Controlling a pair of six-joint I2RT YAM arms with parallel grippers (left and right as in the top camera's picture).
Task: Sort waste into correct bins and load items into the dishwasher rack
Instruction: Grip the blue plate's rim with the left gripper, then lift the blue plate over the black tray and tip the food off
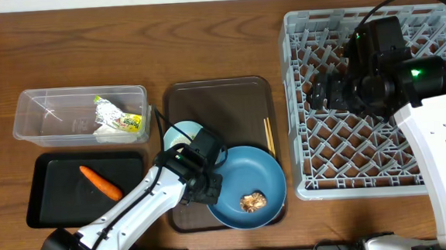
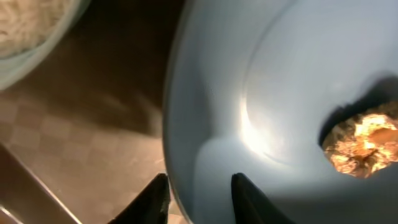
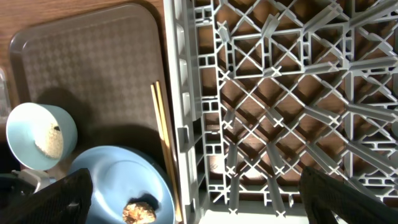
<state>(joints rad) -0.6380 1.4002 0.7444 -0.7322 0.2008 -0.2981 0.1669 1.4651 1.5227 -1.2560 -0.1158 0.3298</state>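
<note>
The large blue plate (image 1: 249, 174) lies on the brown serving tray (image 1: 221, 102) with a brown food scrap (image 1: 252, 202) on it. My left gripper (image 1: 211, 191) is part open around the plate's left rim. In the left wrist view one finger (image 2: 155, 199) is outside the rim and the other is on the plate (image 2: 280, 93), near the scrap (image 2: 364, 143). A light-blue cup (image 1: 178, 134) holding white rice stands behind it. Chopsticks (image 1: 269, 138) lie on the tray's right side. My right gripper (image 1: 326, 94) hangs open over the grey rack (image 1: 295, 97).
The clear tub (image 1: 51, 112) at the far left holds crumpled white paper with a green-yellow wrapper (image 1: 118, 120). The black tray (image 1: 57, 205) in front of it holds an orange carrot (image 1: 101, 183). The rack's near left corner (image 3: 186, 124) sits close beside the chopsticks (image 3: 163, 143).
</note>
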